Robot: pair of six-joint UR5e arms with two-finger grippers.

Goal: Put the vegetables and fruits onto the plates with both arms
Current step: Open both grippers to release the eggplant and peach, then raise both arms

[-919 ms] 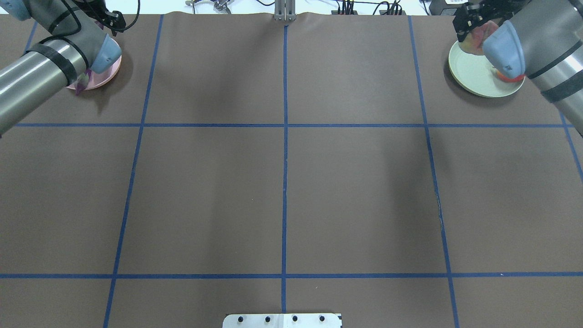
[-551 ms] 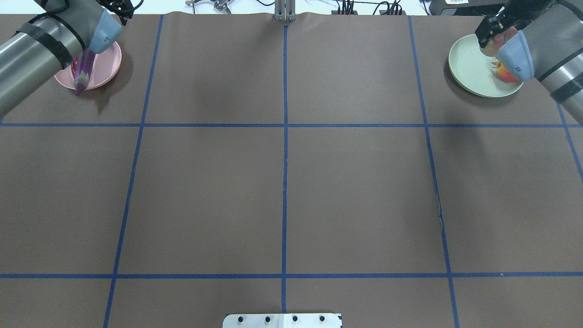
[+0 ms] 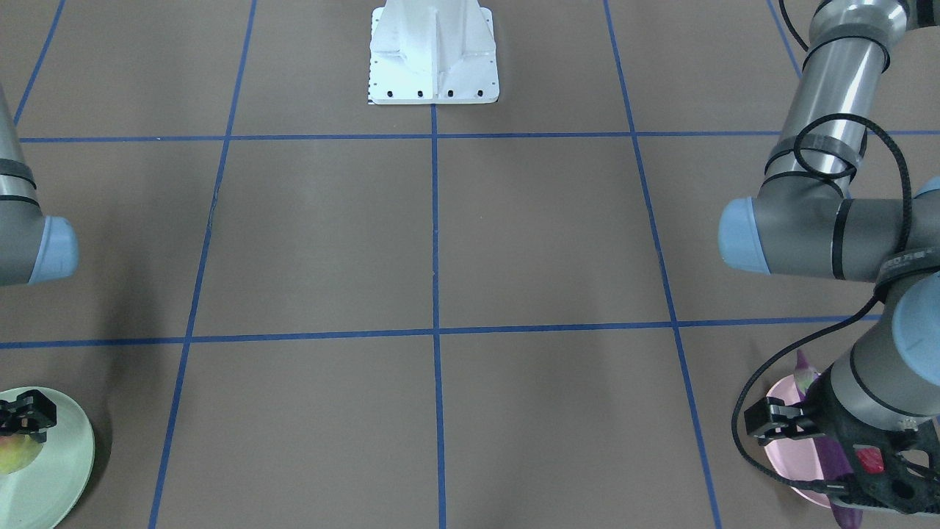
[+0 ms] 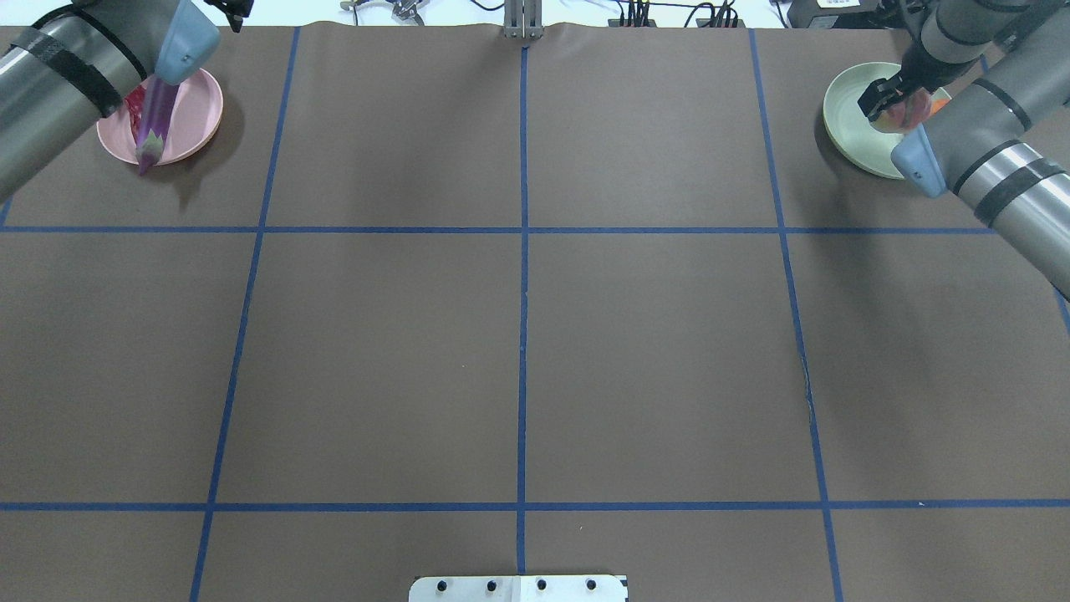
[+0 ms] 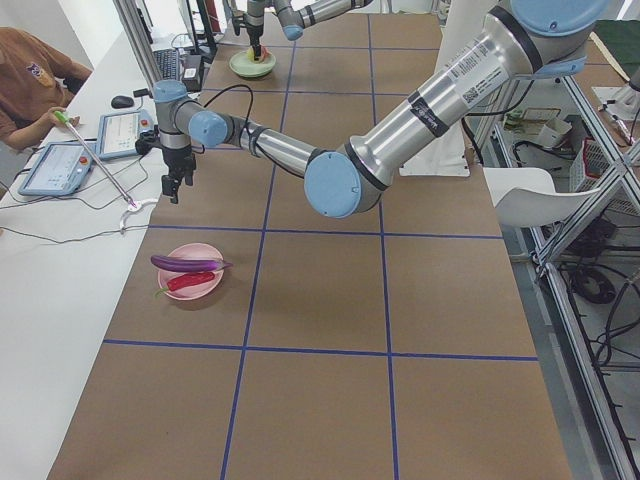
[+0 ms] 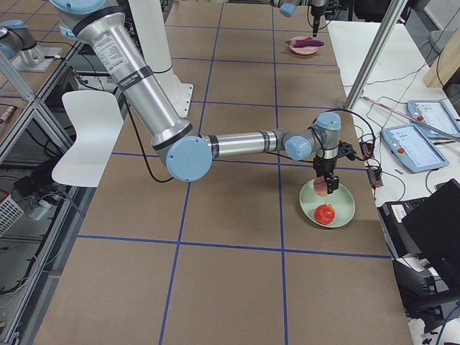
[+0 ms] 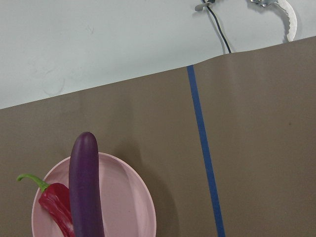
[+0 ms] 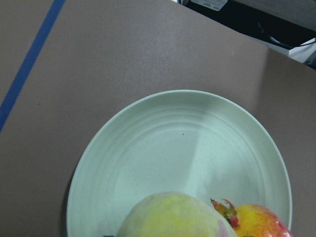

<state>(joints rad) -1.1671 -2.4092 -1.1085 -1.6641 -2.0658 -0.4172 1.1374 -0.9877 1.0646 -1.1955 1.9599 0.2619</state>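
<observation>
The purple eggplant and the red chili pepper lie side by side on the pink plate at the far left. My left gripper hangs above and just beyond that plate, open and holding nothing. The left wrist view shows the eggplant and chili below it. At the far right, my right gripper is shut on the peach, held just over the mint green plate. The pomegranate rests on that plate beside the peach.
Blue tape lines divide the brown table cover into squares. The white robot base stands at the near edge. Cables and clamps run along the far edge. A person sits at a desk with tablets past the far edge.
The left arm has drawn back off the pink plate, uncovering the eggplant and chili. The right gripper has carried the peach from the plate's far rim to over its middle.
</observation>
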